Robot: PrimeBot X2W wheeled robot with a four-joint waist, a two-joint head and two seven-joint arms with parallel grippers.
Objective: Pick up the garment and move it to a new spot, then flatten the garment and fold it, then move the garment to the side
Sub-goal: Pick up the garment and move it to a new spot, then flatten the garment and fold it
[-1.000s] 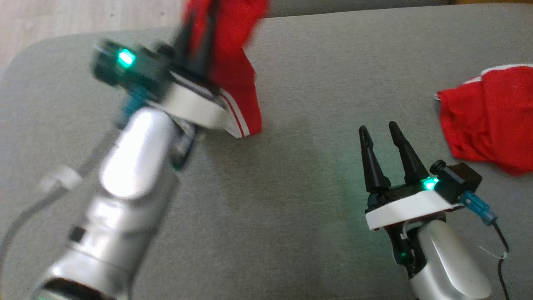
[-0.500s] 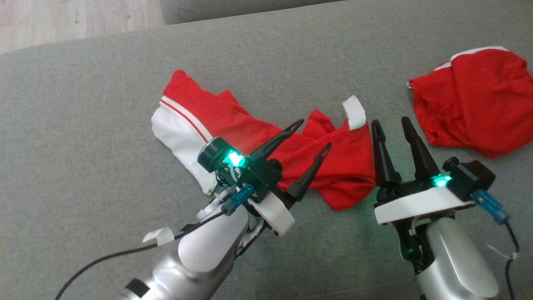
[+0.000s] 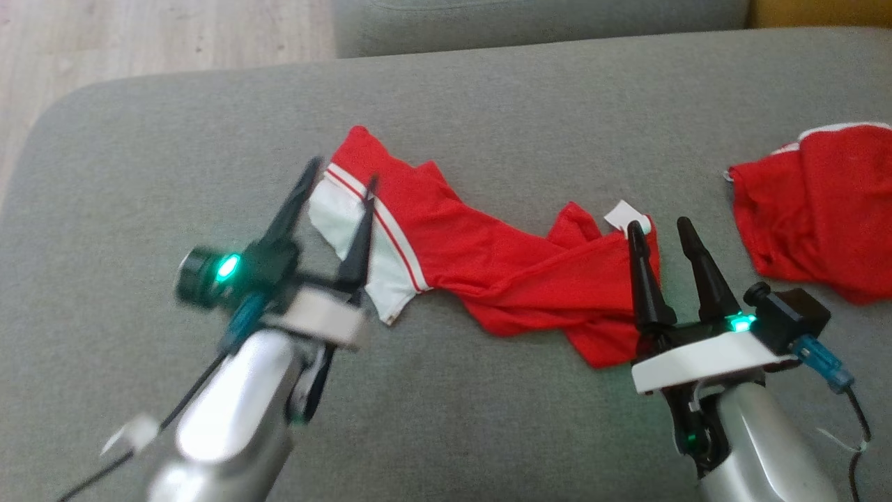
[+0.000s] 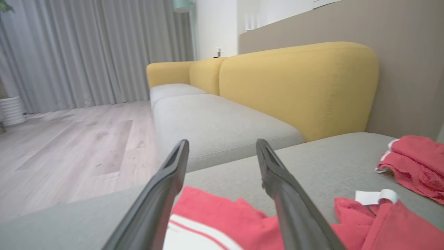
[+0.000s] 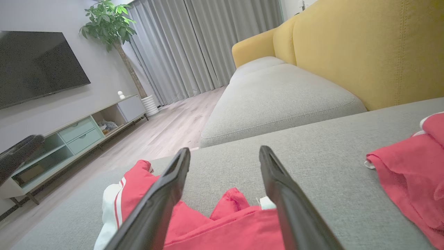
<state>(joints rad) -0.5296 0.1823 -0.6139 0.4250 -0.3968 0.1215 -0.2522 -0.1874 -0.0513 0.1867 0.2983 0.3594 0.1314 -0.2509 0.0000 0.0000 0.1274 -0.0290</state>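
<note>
The garment (image 3: 488, 265) is red with a white band and thin stripes at one end. It lies crumpled in a long strip across the middle of the grey cushion (image 3: 488, 418). My left gripper (image 3: 343, 174) hovers open over the white-banded left end, nothing between its fingers. My right gripper (image 3: 658, 224) stands open at the garment's right end, beside a small white tag (image 3: 624, 215). In the left wrist view the garment (image 4: 222, 215) lies below the open left gripper (image 4: 222, 142). The right wrist view shows the garment (image 5: 229, 203) under the open right gripper (image 5: 225, 150).
A second red garment (image 3: 815, 209) lies bunched at the cushion's right side, also the red heap (image 5: 409, 173) in the right wrist view. Wooden floor (image 3: 139, 42) runs beyond the cushion's far left edge. A yellow sofa back (image 4: 295, 83) rises behind the neighbouring cushion.
My left gripper held the garment up in the air, then opened and let it go. The garment now lies spread on the cushion. The head camera has shifted too.
</note>
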